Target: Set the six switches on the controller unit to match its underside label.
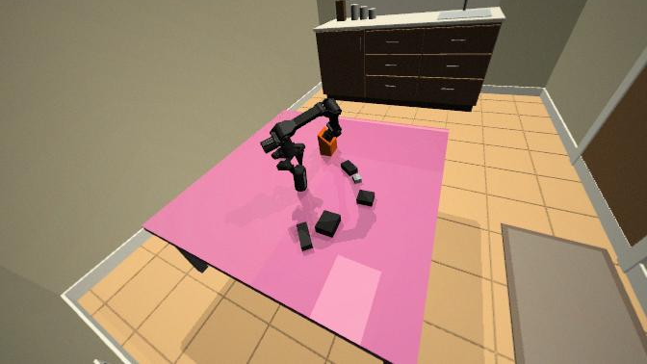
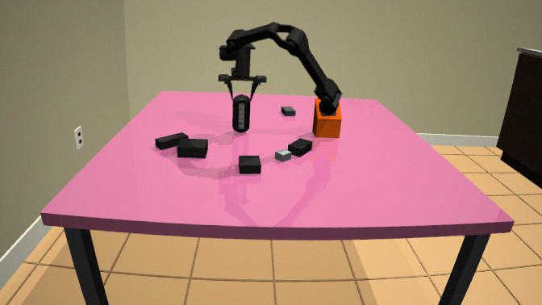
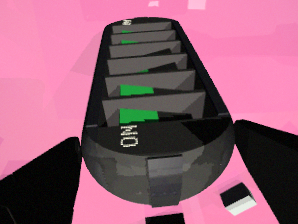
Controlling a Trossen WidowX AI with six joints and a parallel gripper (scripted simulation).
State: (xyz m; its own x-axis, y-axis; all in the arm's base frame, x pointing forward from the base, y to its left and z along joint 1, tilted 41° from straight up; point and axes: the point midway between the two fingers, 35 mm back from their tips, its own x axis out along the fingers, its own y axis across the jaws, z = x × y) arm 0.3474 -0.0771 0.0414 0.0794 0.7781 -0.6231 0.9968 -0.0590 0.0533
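Clearly the pincer (image 2: pixel 242 92) stands fairly wide, its two fingers clamped on the sides of the top end of the controller unit (image 2: pixel 241 114), which hangs lifted above the counter (image 2: pixel 363 192), toward the far edge and a little toward the far left corner, well apart from the dark blocks nearer the front.

The unit's long axis is close to upright, one rounded end caught between the fingers and the other pointing down at the counter. In the exterior view its long face with a pale strip down it looks toward the front edge; whether that is the label I cannot tell. The wrist view shows the rocker switches (image 3: pixel 149 72) with the ON mark at the gripped end.

As I judge it, the risk is pivot or slip: held only at one end, the long body could swing between the fingers, or drop and land on its side or tip over if lowered end-first.
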